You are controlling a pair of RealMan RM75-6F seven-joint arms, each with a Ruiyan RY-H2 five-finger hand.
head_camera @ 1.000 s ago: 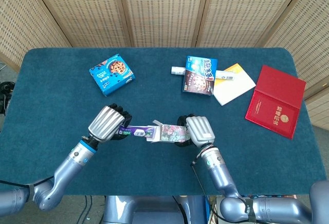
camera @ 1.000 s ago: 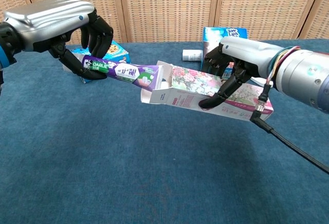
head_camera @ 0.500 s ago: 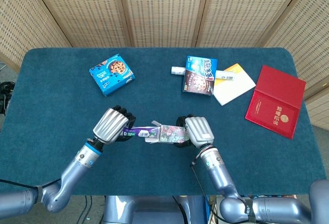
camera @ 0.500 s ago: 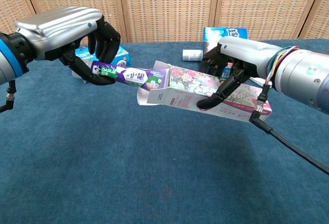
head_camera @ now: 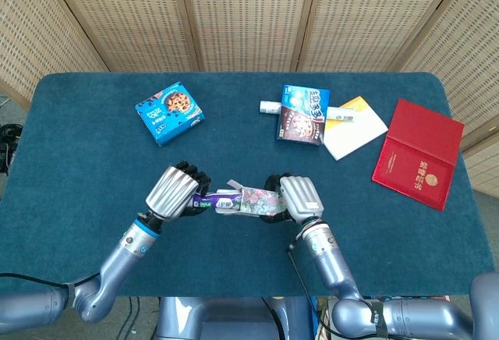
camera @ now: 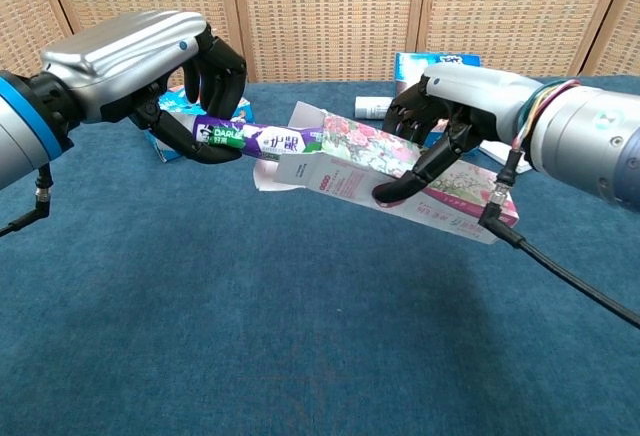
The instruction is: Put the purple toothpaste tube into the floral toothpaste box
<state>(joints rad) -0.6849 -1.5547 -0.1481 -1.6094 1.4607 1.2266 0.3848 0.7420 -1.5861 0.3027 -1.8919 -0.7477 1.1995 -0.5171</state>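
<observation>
The left hand (camera: 150, 66) grips the purple toothpaste tube (camera: 255, 138); the right hand (camera: 450, 106) grips the floral toothpaste box (camera: 400, 171). The tube tip sits inside the open box mouth above the table; most of its length remains outside.

The left hand (camera: 150, 66) is gripping the purple toothpaste tube (camera: 255, 138), its far end sitting inside the open mouth of the floral toothpaste box (camera: 390, 171). The right hand (camera: 450, 121) is holding that box tilted above the blue table (camera: 250, 336).
</observation>
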